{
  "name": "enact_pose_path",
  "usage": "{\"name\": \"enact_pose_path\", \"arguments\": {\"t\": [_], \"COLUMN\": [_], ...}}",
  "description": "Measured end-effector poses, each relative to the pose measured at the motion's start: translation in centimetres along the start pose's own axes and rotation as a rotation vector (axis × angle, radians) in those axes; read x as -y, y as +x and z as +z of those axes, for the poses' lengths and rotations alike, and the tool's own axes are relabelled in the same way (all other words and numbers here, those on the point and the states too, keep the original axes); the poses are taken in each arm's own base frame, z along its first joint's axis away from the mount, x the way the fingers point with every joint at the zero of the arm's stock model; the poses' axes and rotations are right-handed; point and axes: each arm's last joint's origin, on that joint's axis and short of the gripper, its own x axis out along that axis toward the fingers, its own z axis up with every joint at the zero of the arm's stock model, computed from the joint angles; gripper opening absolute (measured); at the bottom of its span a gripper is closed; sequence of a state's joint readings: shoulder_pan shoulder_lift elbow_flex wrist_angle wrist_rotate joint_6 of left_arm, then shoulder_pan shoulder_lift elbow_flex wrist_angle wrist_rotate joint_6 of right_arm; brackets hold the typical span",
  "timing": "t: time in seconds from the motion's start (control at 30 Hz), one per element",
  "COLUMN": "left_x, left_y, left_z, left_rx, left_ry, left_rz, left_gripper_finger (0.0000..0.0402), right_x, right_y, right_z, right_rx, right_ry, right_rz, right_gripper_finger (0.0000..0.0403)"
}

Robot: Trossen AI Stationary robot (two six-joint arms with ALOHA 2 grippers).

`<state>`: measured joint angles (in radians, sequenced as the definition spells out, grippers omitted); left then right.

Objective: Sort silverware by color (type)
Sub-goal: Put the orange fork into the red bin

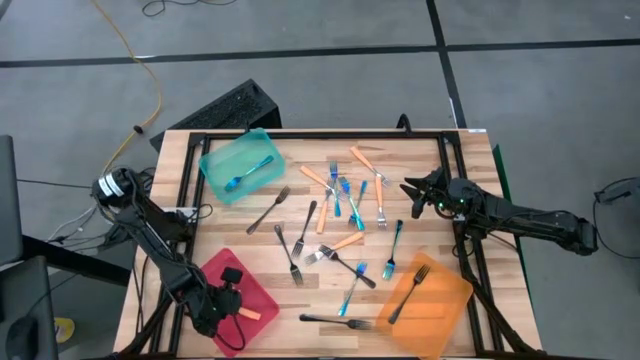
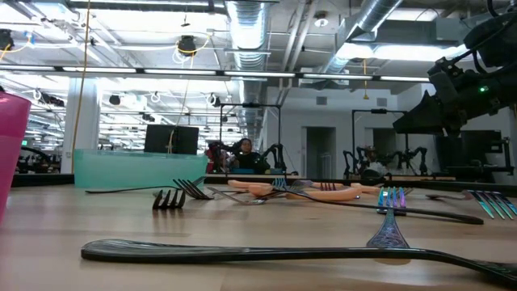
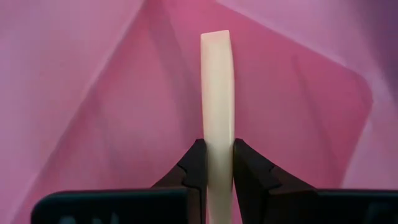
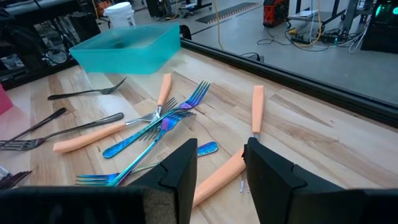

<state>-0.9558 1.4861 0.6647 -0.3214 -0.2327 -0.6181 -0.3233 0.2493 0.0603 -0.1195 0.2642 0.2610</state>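
**Left hand grips orange fork handle over red tray; right hand waits open**

The wooden tabletop (image 1: 470, 200) carries three translucent trays. The teal tray (image 1: 240, 165), far from both hands, holds one blue fork (image 1: 247, 176). The orange tray (image 1: 430, 295), near the right arm's side, holds one black fork (image 1: 408, 292). The red tray (image 1: 238, 295) lies directly beneath the left hand (image 1: 232, 300), whose fingers (image 3: 194, 165) are clamped on the pale handle of an orange-handled fork (image 3: 217, 106). The right hand (image 1: 412, 192) hovers with its fingers parted and nothing between them, just beside the scattered silverware (image 1: 345, 205), a mixed heap of orange, blue and black forks mid-tabletop.
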Motion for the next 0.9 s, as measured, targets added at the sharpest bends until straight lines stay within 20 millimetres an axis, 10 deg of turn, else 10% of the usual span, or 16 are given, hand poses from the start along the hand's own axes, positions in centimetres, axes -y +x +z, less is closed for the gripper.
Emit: {"name": "enact_pose_path", "arguments": {"t": [0.9], "left_x": [-0.5], "left_y": [0.9], "left_z": [-1.1], "left_rx": [0.055], "left_ry": [0.015], "left_rz": [-0.013], "left_gripper_finger": [0.0048], "right_x": [0.0], "right_y": [0.0], "right_z": [0.0], "right_rx": [0.0], "right_ry": [0.003], "right_rz": [0.0], "right_gripper_finger": [0.0155]}}
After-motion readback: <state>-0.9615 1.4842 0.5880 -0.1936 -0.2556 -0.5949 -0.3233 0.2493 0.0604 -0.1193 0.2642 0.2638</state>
